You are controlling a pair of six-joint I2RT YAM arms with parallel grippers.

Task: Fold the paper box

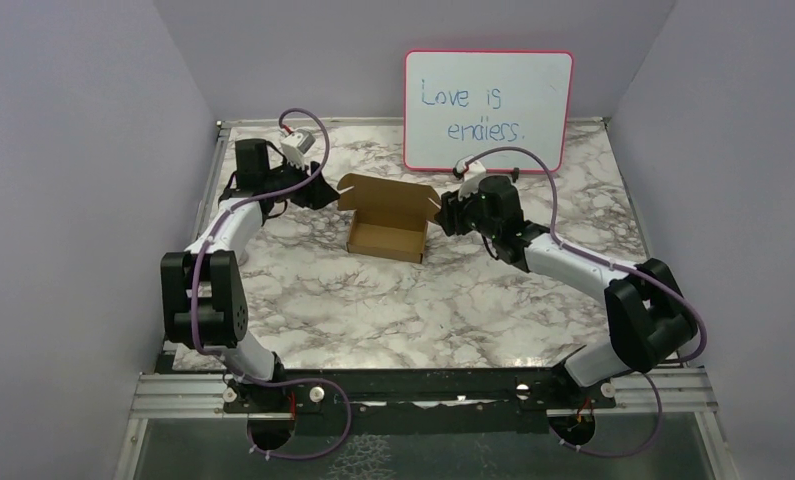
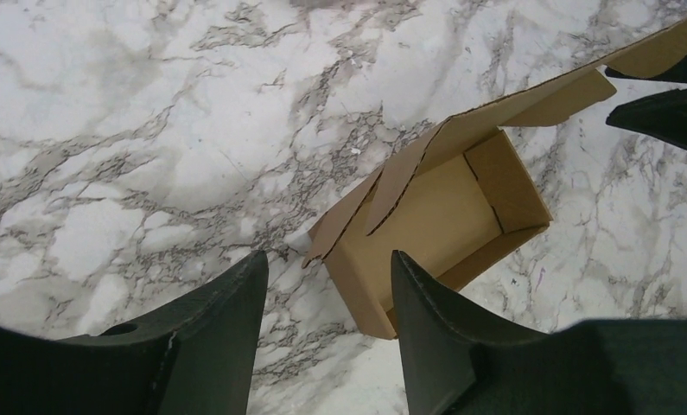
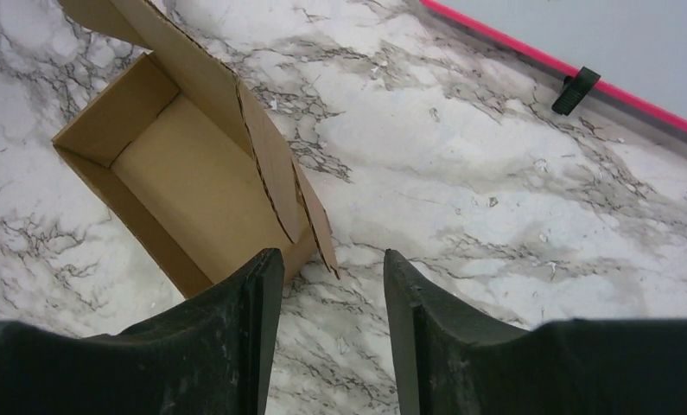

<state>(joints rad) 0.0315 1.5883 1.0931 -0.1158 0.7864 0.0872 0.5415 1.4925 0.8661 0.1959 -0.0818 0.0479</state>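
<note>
On the marble counter (image 1: 373,300), the shallow brown cardboard box (image 1: 386,228) sits between your left gripper (image 2: 328,259) and right gripper (image 3: 333,255), both parted and empty. Looks light and flimsy, so pinch its lid edge gently.

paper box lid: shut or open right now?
Open. The paper box has walls up, but its lid stands raised at the far edge; both wrist views show the bare inside.

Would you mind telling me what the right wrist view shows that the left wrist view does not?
Only the right wrist view shows the whiteboard's pink frame and a black clip at its edge. Only the left wrist view shows the left gripper, open and empty. Both show the paper box, lid up, on the marble table, and the right gripper, open.
</note>
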